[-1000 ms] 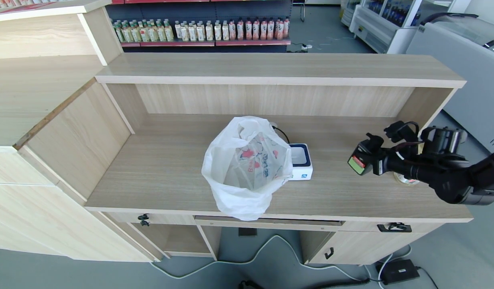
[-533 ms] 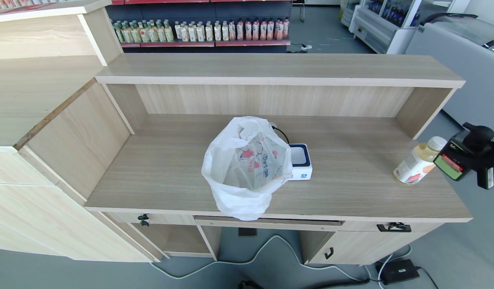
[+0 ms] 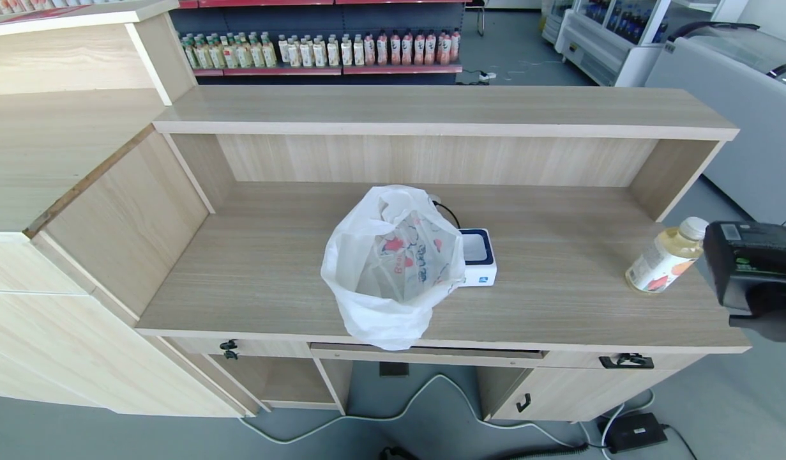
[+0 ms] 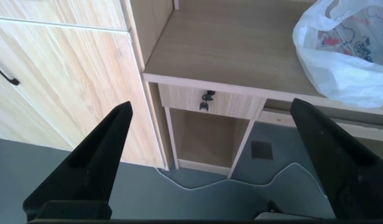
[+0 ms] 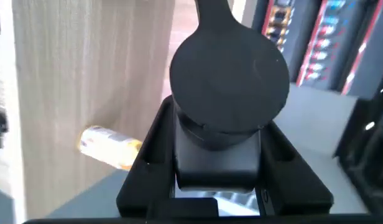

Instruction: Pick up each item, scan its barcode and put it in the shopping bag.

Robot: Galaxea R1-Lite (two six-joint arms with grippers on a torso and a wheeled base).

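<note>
The bottle (image 3: pixel 664 255) stands upright on its base, cap up, near the right end of the desk (image 3: pixel 559 306). It lies just beside the right pincer (image 5: pixel 219 168), on the side toward the shopping bag (image 3: pixel 393 262). That pincer appears clamped on a black handheld scanner (image 3: pixel 747 262). The left pincer (image 4: pixel 211 109) is wide and empty, well apart off the desk's left front corner, so the right arm is nearer. Count: one bottle, one bag, one handheld scanner, one white scanner box (image 3: pixel 479 257) touching the bag.
</note>
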